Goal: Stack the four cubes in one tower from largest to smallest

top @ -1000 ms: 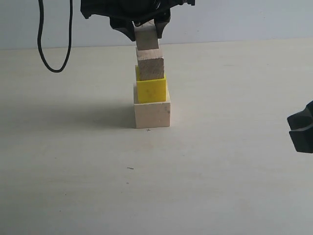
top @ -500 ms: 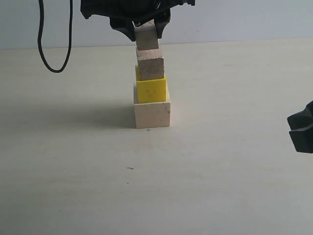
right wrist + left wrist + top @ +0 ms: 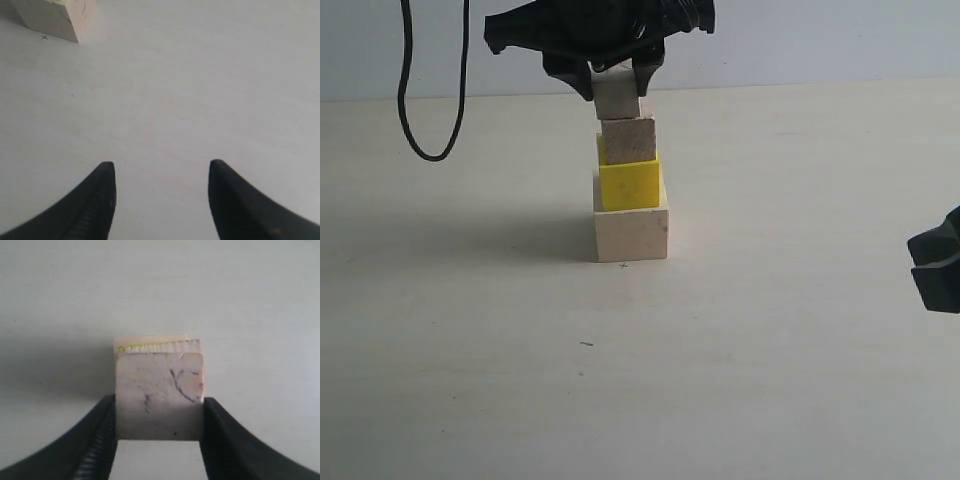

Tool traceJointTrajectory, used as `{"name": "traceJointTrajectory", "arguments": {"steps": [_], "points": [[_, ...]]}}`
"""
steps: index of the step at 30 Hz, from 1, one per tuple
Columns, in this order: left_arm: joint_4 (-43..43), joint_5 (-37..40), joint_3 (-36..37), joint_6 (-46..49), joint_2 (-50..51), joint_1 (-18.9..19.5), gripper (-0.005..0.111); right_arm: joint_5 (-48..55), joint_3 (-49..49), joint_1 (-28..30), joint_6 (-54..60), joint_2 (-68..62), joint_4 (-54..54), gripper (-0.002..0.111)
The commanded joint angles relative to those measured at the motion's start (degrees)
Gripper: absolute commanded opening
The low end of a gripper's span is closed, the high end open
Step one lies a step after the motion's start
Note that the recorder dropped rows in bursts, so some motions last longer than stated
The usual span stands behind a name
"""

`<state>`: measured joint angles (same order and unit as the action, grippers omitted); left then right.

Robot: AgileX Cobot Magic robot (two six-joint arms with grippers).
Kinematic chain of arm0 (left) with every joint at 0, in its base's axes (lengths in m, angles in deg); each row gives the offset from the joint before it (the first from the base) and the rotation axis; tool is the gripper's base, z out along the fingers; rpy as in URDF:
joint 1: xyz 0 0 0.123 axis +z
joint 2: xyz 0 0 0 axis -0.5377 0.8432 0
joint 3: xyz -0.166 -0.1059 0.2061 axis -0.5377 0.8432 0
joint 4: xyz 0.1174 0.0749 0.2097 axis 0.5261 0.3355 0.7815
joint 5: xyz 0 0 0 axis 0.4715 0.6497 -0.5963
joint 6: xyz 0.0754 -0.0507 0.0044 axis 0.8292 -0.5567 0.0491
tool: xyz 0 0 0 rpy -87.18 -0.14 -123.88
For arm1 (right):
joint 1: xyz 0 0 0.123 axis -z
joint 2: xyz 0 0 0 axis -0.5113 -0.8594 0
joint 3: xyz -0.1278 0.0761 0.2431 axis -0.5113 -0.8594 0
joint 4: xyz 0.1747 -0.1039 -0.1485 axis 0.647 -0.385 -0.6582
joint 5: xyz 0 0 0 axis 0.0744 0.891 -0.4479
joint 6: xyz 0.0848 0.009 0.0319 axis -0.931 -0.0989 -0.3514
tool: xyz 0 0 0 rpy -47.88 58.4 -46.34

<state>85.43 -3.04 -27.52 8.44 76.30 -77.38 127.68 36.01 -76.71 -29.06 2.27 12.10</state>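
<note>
We were on the last step. Our left gripper (image 3: 617, 88) had its fingers (image 3: 100, 440) pressed against two opposite sides of the smallest pale cube (image 3: 617, 98). Straight below them stood the brownish cube (image 3: 628, 141), the yellow cube (image 3: 630, 185) and the large pale cube (image 3: 631, 233). The held cube seemed to sit on the brownish one. Next, we judged, came a gentle release and a straight lift. Our right gripper (image 3: 162, 182) stood open and empty.

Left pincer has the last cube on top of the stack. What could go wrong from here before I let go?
1. The smallest cube sits left of centre on the brownish cube in the exterior view, seemingly overhanging its edge; released there, it may tip off.
2. The left pincer grips it from both sides; an uneven opening or a sideways lift could drag it off.
</note>
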Motion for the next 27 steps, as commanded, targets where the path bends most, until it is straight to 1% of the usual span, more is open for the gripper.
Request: {"name": "traceJointTrajectory", "arguments": {"steps": [1,14,27], "points": [[0.3,-0.3,0.2,-0.6,-0.3,-0.9,0.0,-0.1,-0.2,-0.1,0.2,0.5,0.0,0.053],[1.1,-0.3,0.2,-3.1,-0.3,-0.9,0.0,-0.1,-0.2,-0.1,0.2,0.5,0.0,0.053],[1.7,-0.3,0.2,-3.6,-0.3,-0.9,0.0,-0.2,-0.2,-0.1,0.2,0.5,0.0,0.053]]}}
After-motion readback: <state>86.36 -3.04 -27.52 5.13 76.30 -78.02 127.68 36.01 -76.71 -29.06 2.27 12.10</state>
